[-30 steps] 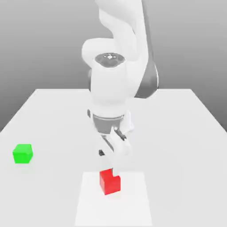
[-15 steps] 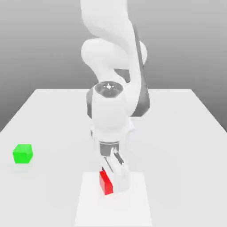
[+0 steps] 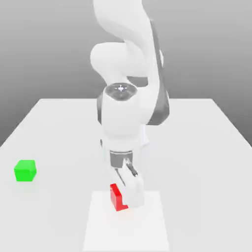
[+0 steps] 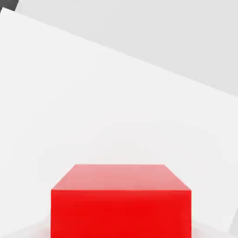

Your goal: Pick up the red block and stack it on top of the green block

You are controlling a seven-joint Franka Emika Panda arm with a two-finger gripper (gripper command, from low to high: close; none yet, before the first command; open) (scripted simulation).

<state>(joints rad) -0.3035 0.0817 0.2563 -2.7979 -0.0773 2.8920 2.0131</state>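
The red block (image 3: 116, 197) is seen in the lower middle of the exterior view, just above a paler square patch (image 3: 152, 226) of the white table (image 3: 206, 147). It is clamped by the gripper (image 3: 126, 199), whose fingers are closed on its sides. The block is lifted a little. The green block (image 3: 25, 170) is placed well apart, at the left edge. Carrying and stacking are left to be done.

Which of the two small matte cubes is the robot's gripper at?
The small matte red cube; the gripper is down on it, while the green cube sits apart.
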